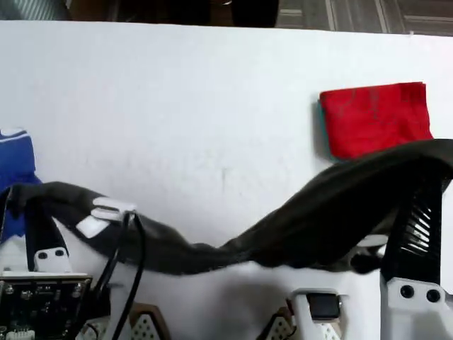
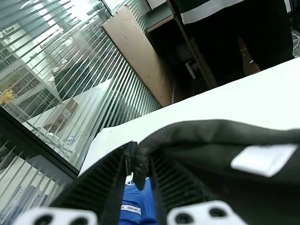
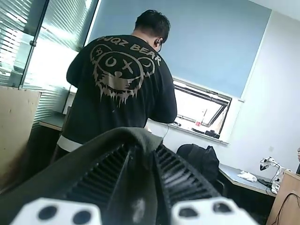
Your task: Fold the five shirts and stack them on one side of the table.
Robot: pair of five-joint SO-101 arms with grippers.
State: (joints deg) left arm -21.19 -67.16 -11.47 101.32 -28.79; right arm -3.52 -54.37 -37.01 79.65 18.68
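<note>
Clamped on the black shirt [image 1: 283,234] are both claws. The left claw [image 2: 138,161] is seen with its ribbed fingers [image 2: 104,182] pressed together on a fold of the dark cloth, and the right claw [image 3: 142,157] is likewise closed on a fold of the same garment. In the high view the shirt is held up off the white table [image 1: 177,106] as a sagging band. It is stretched from about 8 o'clock, where it is gripped by the left claw, to about 3 o'clock, where it is gripped by the right claw, and its lowest part hangs near 6 o'clock. A white tag [image 2: 262,159] is seen on the cloth just beside the left claw. A folded red shirt [image 1: 375,117] lies flat at 2 o'clock, with a teal edge [image 1: 322,138] shown along its 9 o'clock side. Its near edge is covered by the raised black cloth. A blue shirt [image 1: 15,159] lies at the table's 9 o'clock edge, partly beneath the left claw.
</note>
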